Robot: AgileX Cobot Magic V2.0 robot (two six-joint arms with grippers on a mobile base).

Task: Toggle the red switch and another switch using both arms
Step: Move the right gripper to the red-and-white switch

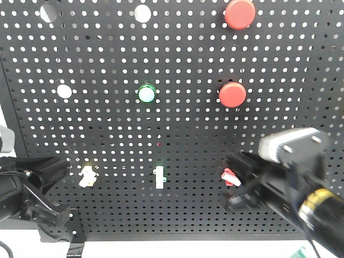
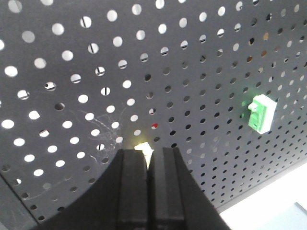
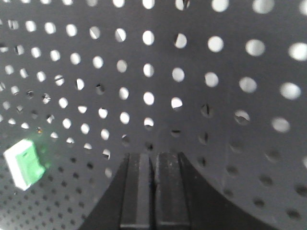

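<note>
Closed left claw sits just beside yellow switch; closed right claw at red switch.

red switch: tiny white lever, red glow, low right on the board, half hidden by the right tool
other switch: white lever, faint yellow glow, low left, just past the left tool
both tools: fingers pressed together
</note>
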